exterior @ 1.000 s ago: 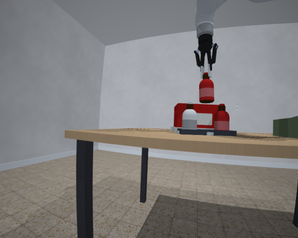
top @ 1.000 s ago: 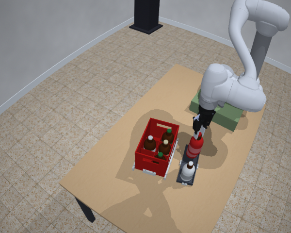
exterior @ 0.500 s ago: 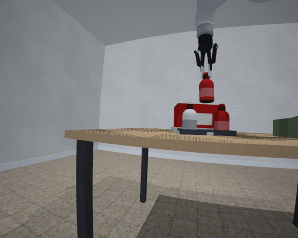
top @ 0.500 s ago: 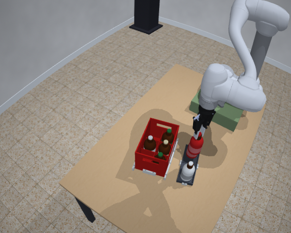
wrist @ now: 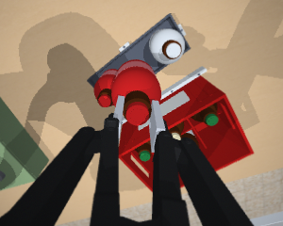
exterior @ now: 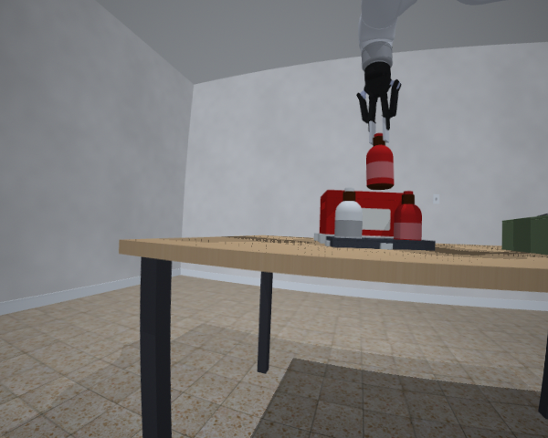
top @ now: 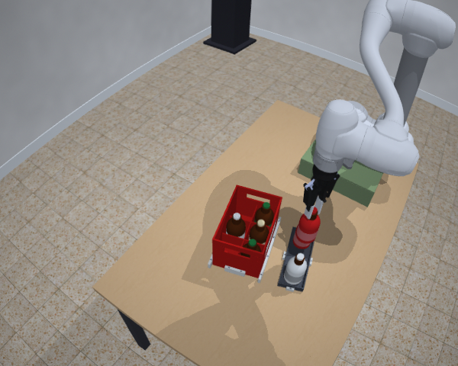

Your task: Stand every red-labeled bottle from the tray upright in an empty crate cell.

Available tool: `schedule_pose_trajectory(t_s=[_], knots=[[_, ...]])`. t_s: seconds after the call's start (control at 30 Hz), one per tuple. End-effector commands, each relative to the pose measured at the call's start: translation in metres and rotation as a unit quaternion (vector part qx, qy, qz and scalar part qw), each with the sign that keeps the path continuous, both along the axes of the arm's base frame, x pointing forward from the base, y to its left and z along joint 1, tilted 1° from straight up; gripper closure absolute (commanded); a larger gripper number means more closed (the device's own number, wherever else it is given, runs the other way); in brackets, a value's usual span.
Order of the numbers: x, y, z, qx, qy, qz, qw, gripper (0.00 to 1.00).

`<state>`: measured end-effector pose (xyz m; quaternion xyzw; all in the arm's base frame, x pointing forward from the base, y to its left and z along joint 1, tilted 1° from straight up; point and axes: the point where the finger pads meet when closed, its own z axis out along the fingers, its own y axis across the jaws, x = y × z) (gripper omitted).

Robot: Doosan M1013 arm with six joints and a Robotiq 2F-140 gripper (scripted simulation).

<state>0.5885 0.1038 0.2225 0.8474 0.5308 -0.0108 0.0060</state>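
Note:
My gripper [top: 314, 213] [exterior: 378, 137] [wrist: 137, 107] is shut on the neck of a red-labeled bottle [top: 307, 232] [exterior: 379, 167] [wrist: 137, 82], held upright well above the tray [top: 300, 251] [exterior: 374, 243] [wrist: 132, 52]. Another red-labeled bottle [exterior: 407, 221] [wrist: 104, 89] stands on the tray; the held one hides it in the top view. A white-labeled bottle [top: 295, 271] [exterior: 348, 221] [wrist: 159, 40] stands at the tray's other end. The red crate [top: 235, 255] [exterior: 328, 214] holds brown bottles with white [top: 236, 216], cream [top: 260, 223] and green caps. Its rear-left and front-left cells look empty.
A green block [top: 353, 183] [exterior: 539, 233] [wrist: 19, 141] lies on the table toward the arm's base. White brackets [top: 234, 270] sit along the crate's foot, with smaller ones around the tray. The crate walls rise beside the tray, with a narrow gap between them.

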Motion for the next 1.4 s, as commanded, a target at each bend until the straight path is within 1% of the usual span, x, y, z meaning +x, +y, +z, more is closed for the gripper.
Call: schedule_pose_trajectory(t_s=[0.0,0.53,1.37], knots=[[0.000,0.000,0.000,0.000,0.000,0.000,1.000,1.00],[0.000,0.000,0.001,0.000,0.000,0.000,1.000,1.00],[0.000,0.000,0.022,0.000,0.000,0.000,1.000,1.00]])
